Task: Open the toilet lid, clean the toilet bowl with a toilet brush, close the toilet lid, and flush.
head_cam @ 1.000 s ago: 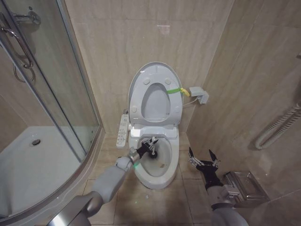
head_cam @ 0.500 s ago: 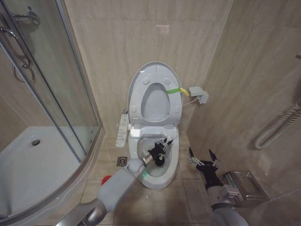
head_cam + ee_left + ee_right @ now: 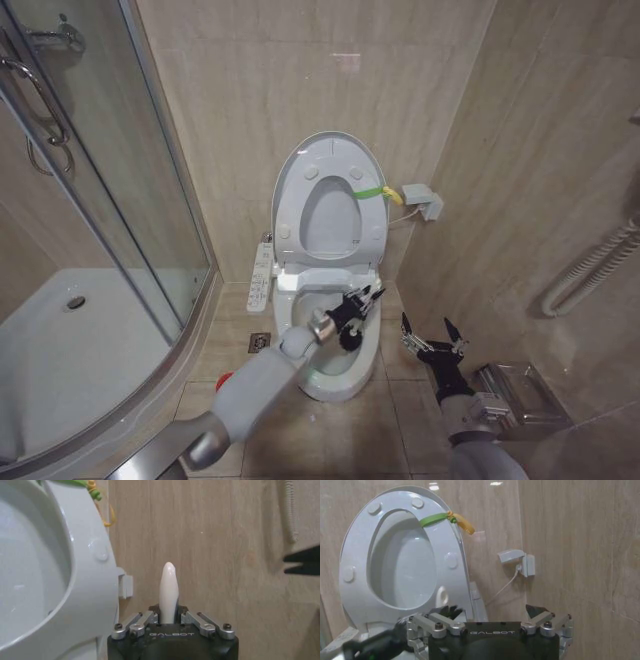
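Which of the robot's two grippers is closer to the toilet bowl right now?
Left. The left gripper holds the toilet brush over the toilet bowl; the right gripper hangs beside it, open.

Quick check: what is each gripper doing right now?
Left gripper: closed on the toilet brush over the toilet bowl.
Right gripper: open, empty, beside the bowl.

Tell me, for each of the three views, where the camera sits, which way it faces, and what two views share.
Head view: on the head, looking down at the toilet bowl; shows the left gripper over it and the right gripper beside it.
Left wrist view: on the left wrist, facing the wall; shows the left gripper shut on the brush.
Right wrist view: on the right wrist, facing the raised lid; shows the open right gripper.
All three share the lid.
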Robot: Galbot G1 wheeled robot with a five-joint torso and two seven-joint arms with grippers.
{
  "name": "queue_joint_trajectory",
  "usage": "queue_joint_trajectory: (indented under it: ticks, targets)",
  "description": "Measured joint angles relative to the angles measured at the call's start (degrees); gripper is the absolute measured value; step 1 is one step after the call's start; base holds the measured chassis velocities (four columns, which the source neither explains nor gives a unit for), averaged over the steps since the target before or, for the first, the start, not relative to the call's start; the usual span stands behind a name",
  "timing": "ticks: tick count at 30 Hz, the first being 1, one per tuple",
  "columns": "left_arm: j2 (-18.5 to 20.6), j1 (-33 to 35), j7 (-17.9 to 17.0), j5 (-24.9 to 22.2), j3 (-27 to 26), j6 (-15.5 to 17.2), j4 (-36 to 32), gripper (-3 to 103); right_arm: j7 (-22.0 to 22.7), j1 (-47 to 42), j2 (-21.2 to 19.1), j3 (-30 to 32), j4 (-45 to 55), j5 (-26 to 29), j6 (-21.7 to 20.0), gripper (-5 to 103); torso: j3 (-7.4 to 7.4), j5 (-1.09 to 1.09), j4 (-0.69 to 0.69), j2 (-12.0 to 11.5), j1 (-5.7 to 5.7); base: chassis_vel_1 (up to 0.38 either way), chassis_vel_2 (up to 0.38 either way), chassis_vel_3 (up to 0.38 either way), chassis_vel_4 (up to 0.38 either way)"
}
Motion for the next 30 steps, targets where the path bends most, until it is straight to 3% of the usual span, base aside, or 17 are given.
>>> queue_joint_trajectory:
  ticks: [4,12,24,27,30]
  targets:
    - [-2.18,0.26,-2.94,-0.46,0.74,1.47,-0.84,20,-0.01,0.00,0.00,0.00,0.00,0.00,0.00,100,0.00,0.00,0.01,0.00,0.00,0.000,0.000,0.000,0.000]
    - [-2.94,2.56,-3.26,0.10,0.82,1.24,0.23,20,0.00,0.00,0.00,0.00,0.00,0.00,0.00,100,0.00,-0.01,0.01,0.00,0.00,0.000,0.000,0.000,0.000]
    - [-2.45,0.93,3.59,-0.23,-1.52,-3.71,9.82,20,-0.01,0.00,0.00,0.00,0.00,0.00,0.00,100,0.00,-0.01,0.01,0.00,0.00,0.000,0.000,0.000,0.000]
    - [-3.70,-1.64,6.14,-0.49,-1.97,-6.36,14.62,20,-0.01,0.00,0.00,0.00,0.00,0.00,0.00,100,0.00,-0.01,0.02,0.00,0.00,0.000,0.000,0.000,0.000]
    - [-4.82,-2.68,6.76,-0.68,-2.19,-7.04,15.89,20,-0.02,0.00,0.00,0.00,0.00,0.00,0.00,100,0.00,0.00,0.02,0.00,0.00,0.000,0.000,0.000,0.000]
